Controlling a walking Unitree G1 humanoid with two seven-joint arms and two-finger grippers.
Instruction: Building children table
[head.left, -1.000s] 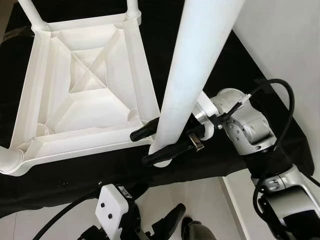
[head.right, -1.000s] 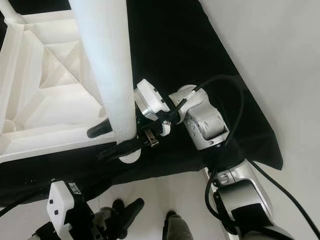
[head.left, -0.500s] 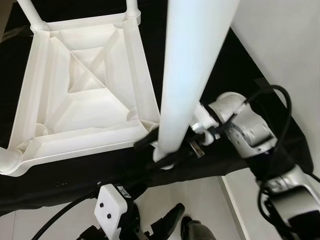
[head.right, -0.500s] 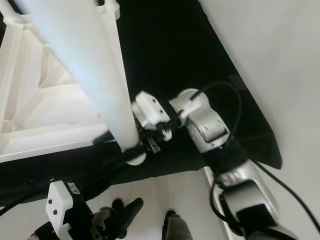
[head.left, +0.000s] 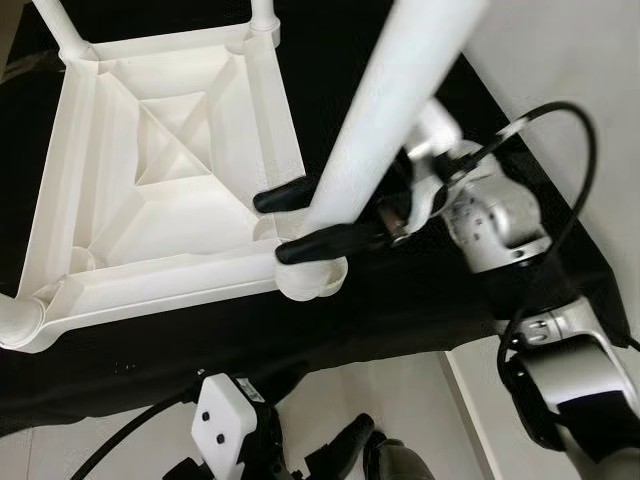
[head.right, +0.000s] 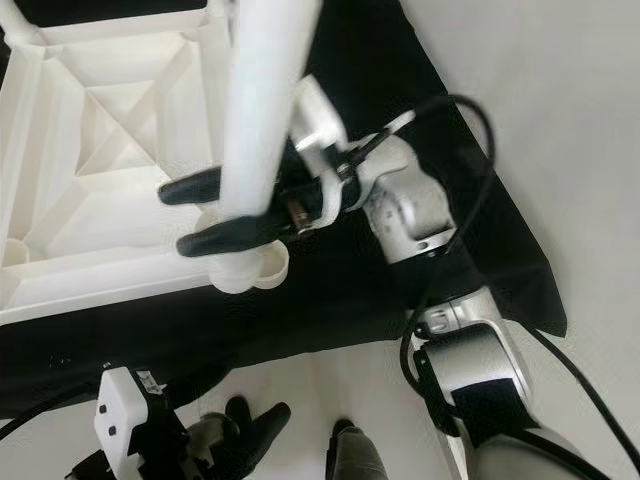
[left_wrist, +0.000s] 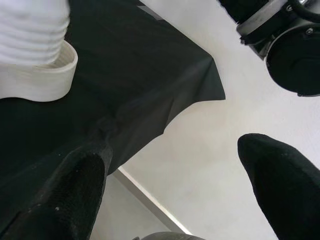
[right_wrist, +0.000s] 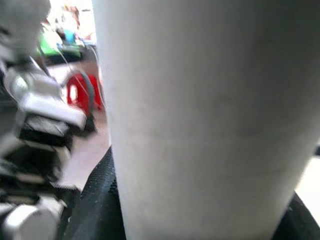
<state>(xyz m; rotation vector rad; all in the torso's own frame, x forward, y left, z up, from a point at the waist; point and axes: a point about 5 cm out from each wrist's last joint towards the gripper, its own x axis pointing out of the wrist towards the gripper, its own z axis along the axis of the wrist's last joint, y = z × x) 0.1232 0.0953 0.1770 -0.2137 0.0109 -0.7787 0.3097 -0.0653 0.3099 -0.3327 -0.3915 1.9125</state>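
The tabletop (head.left: 170, 170) lies upside down on a black cloth (head.left: 400, 310), ribbed underside up. 2 legs already stand in its far corners (head.left: 60, 30). The right gripper (head.left: 315, 218) pinches a white leg (head.left: 375, 130) well above its lower end, 1 finger on each side, and holds that end at the near right corner socket (head.left: 312, 278). The leg leans away from upright, its top tilted toward the camera and to the right; whether the end has entered the socket cannot be told from here (the fingers cover the joint).

The left gripper (left_wrist: 170, 185) hangs low beside the cloth's edge, fingers spread, holding nothing.

Judgement on the step: the leg should be brought upright over the socket before any downward push, as a slanted entry would likely jam on the rim or tip the tabletop. The grip sits well above the socket, so the fingers should clear the rim as the leg goes down. The idle left gripper could steady the tabletop's edge.
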